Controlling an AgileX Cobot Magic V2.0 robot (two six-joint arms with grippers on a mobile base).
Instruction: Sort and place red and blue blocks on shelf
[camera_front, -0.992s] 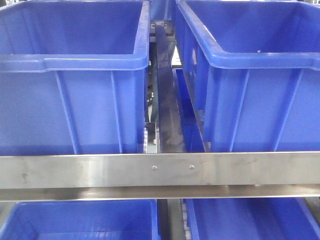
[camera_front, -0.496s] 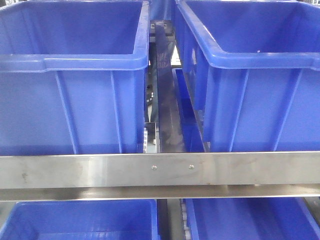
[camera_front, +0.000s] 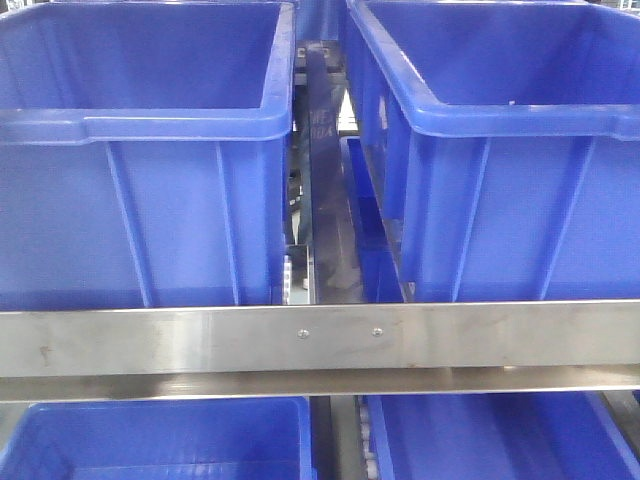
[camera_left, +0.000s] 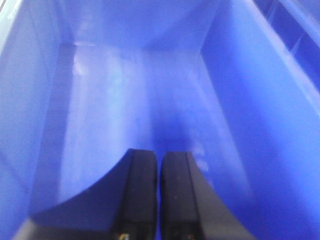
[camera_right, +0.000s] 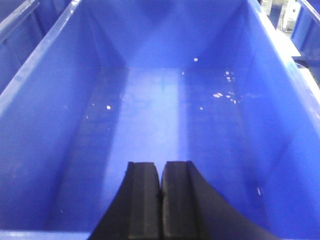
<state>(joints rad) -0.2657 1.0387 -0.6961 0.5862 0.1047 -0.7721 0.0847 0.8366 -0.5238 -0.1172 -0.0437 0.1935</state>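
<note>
Front view: the shelf (camera_front: 150, 340) is seen close up, its brushed-metal front rail crossing the frame with two screws (camera_front: 302, 334) near the middle. Two large blue bins are seated on the upper tier, the left bin (camera_front: 140, 200) and the right bin (camera_front: 500, 190), kept apart by a dark divider bar (camera_front: 325, 200) running back between them. White rollers (camera_front: 290, 280) are glimpsed beside the bar, at the foot of the left bin. Below the rail, the rims of two more blue bins (camera_front: 150, 440) are seen on the lower tier. No arm is caught in this view.

Left wrist view: the left gripper (camera_left: 159, 165) is held over the inside of a blue bin (camera_left: 240, 100), fingers pressed together with only a thin seam between them, nothing pinched. The picture is blurred.

Right wrist view: the right gripper (camera_right: 160, 172) is held over a blue bin (camera_right: 50, 110), fingers likewise clamped together on nothing. Small white specks (camera_right: 222, 92) are scattered on that bin's floor.

Red and blue blocks are not seen in any view; their place cannot be told.
</note>
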